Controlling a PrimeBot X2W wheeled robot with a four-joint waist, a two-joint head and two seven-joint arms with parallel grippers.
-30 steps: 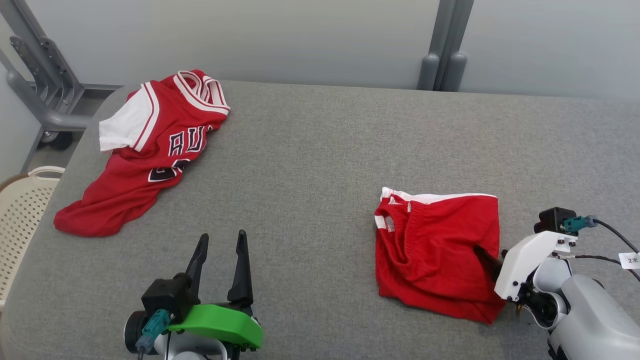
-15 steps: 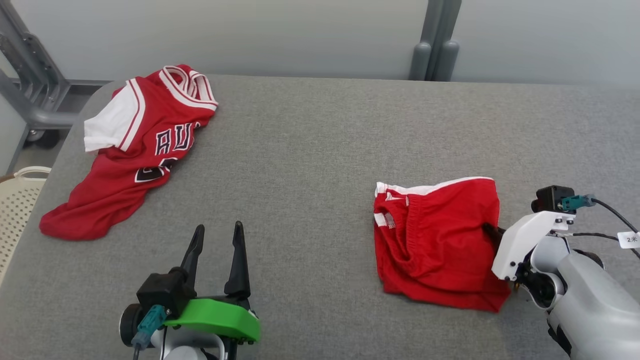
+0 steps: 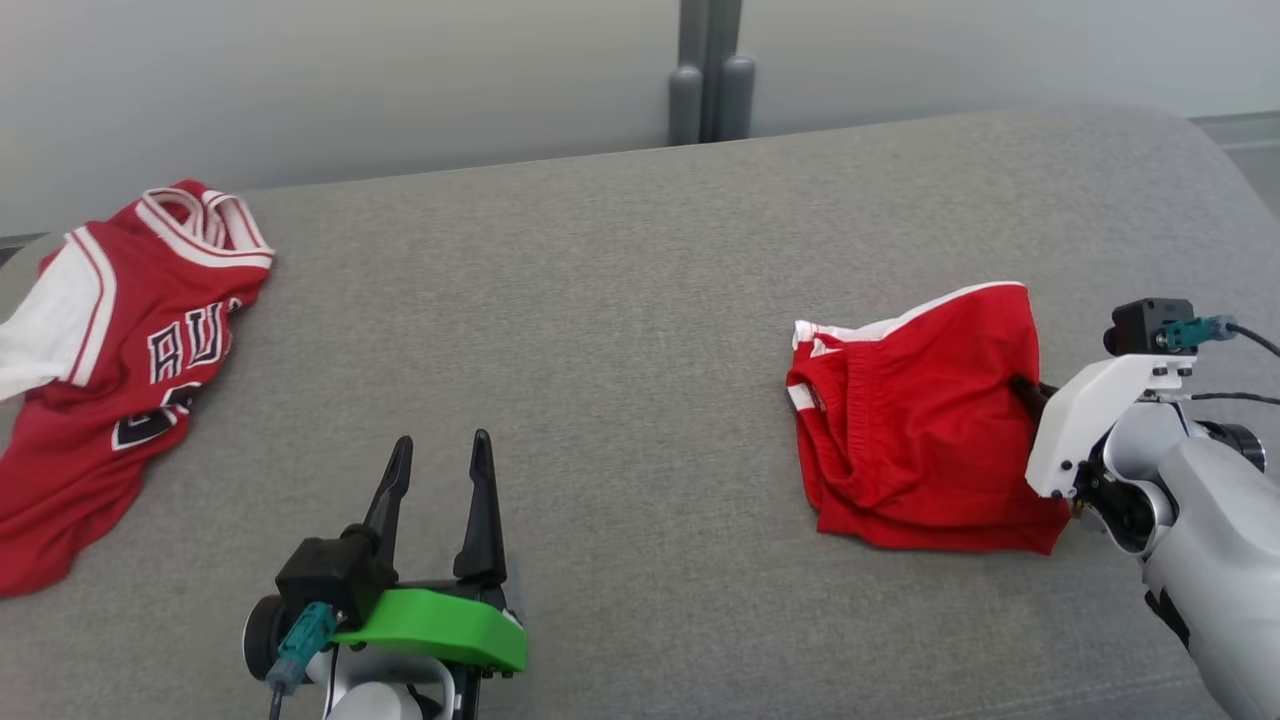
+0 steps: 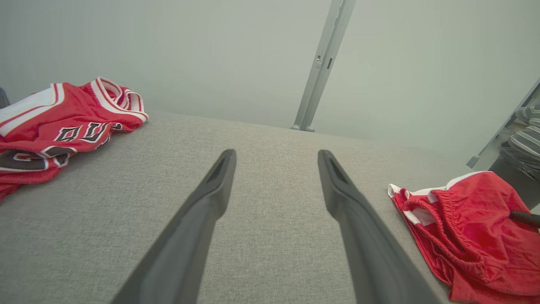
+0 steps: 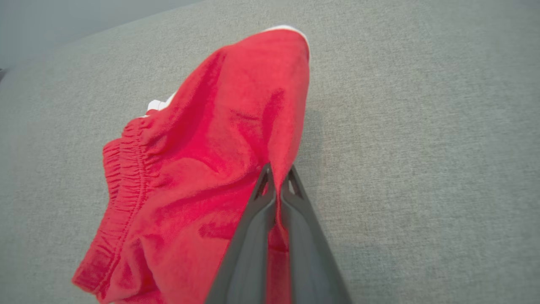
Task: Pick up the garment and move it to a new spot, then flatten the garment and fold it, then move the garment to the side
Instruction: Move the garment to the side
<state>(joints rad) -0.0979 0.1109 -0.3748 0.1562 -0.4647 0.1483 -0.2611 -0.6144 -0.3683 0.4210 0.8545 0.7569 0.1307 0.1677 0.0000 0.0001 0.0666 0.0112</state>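
Red crumpled shorts, elastic waist gathered, are pinched by the right gripper; the left gripper stands wide.

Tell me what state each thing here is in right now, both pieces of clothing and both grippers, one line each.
Red shorts: rumpled on the grey table, right edge pinched by the right gripper.
Jersey: crumpled, lying loose at the table's left end, nothing touching it.
Left gripper: open, empty, over bare table.
Right gripper: shut on the red shorts' edge.
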